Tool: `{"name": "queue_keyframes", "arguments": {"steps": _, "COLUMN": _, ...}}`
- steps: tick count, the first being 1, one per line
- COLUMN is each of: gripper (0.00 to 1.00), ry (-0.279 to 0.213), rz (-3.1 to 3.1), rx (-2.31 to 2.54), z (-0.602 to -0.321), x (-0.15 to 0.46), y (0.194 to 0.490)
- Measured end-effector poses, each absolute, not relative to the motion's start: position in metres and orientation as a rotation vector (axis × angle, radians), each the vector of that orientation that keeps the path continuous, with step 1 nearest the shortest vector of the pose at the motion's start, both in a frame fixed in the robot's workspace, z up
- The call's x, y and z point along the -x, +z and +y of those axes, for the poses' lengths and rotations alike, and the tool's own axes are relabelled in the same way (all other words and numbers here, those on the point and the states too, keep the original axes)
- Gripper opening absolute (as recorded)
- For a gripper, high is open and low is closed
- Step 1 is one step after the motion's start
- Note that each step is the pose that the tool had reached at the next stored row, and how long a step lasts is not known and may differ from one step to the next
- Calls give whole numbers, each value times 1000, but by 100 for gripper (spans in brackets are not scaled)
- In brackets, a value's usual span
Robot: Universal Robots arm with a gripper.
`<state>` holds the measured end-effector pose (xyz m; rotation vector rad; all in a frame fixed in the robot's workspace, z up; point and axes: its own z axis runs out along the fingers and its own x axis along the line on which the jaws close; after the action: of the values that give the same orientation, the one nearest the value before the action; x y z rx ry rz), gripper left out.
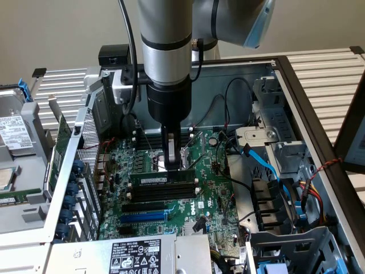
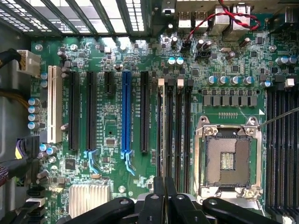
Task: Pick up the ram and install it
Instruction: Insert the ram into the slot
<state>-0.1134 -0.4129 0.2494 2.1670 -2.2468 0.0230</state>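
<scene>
The ram (image 1: 162, 178) is a long green stick with a white label. It is held on edge above the memory slot farthest from the processor socket on the green motherboard (image 1: 205, 188). My gripper (image 1: 173, 165) comes straight down onto the middle of its top edge, fingers pressed together on it. In the wrist view the ram (image 2: 163, 130) appears edge-on as a thin strip running away from my shut gripper (image 2: 164, 186). It is not yet seated in the slot.
Empty black memory slots (image 1: 159, 195) lie beside the ram, then a blue slot (image 1: 142, 217). The bare processor socket (image 2: 229, 158) sits close by. Blue and black cables (image 1: 259, 162) and drive bays crowd the exterior view's right. A power supply (image 1: 134, 257) is in front.
</scene>
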Motion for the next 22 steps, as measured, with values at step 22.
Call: {"name": "queue_keyframes", "arguments": {"steps": 22, "gripper": 13, "ry": 17, "rz": -2239, "rx": -2180, "z": -413, "x": 114, "y": 241}}
